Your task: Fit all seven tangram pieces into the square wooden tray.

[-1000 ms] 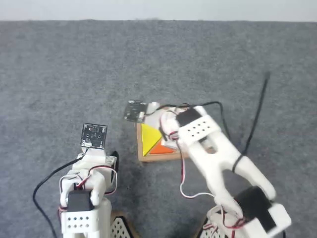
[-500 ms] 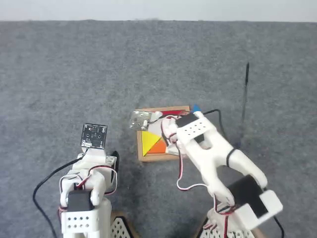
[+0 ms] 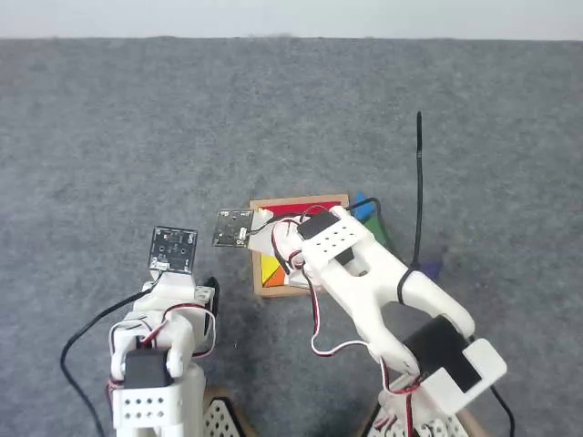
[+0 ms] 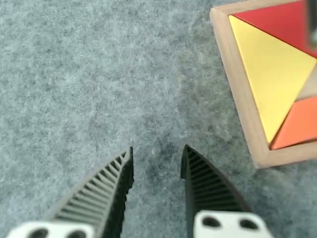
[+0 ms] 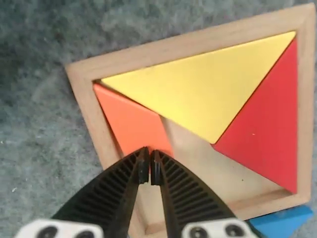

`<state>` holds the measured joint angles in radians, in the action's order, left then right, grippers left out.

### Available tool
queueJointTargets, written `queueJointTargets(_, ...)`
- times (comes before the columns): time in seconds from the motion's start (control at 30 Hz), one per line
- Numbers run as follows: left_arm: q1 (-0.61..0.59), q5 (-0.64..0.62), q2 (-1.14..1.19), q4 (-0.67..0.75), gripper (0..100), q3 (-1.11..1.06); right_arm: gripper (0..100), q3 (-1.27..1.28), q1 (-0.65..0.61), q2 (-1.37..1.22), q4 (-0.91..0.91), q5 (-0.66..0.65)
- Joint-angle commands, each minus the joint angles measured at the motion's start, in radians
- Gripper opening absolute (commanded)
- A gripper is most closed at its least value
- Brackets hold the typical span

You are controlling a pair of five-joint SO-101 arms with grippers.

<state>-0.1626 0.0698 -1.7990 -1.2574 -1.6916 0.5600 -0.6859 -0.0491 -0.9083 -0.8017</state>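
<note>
Counter [image 3: 137,118]: grey and felt-like, and it carries the tray and both arms.
Tray [image 5: 84,114]: square wooden frame lying flat near the middle of the counter. In the high view the right arm lies across most of it.
Yellow triangle [image 5: 208,94]: large, seated inside the tray, with its long side along one wall.
Red triangle [image 5: 262,129]: large, seated inside the tray, touching the yellow triangle along one edge and filling the adjoining side.
Orange piece [image 5: 131,124]: inside the tray, in the corner next to the yellow triangle and touching it.
Tray floor [image 5: 198,158]: bare wood shows between the orange piece and the red triangle.
Blue piece [image 5: 280,223]: on the counter outside the tray, just beside one of its corners.
Green piece [image 3: 376,233]: on the counter outside the tray, near the blue piece and partly hidden by the right arm.
Right tool [image 5: 149,151]: fingers pressed together with nothing between them. The tips are above the edge of the orange piece, where it meets the bare floor. Contact cannot be judged.
Left tool [image 4: 157,148]: fingers spread apart, holding nothing, over bare counter beside the tray and apart from its wall.
</note>
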Motion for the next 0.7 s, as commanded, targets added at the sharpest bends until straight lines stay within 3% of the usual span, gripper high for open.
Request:
queueJointTargets(0.0, 0.0, 0.006, -0.028, -0.009, 15, 0.008, 3.7, -0.009, -0.018, 0.027, -0.025, 0.015)
queueJointTargets(0.27, 0.0, 0.006, -0.028, -0.009, 15, 0.008, 3.8, -0.009, 0.019, 0.243, -0.133, 0.126)
queueJointTargets(0.67, 0.0, 0.006, -0.028, -0.009, 15, 0.008, 3.8, 0.031, 0.208, 0.323, -0.153, 0.13)
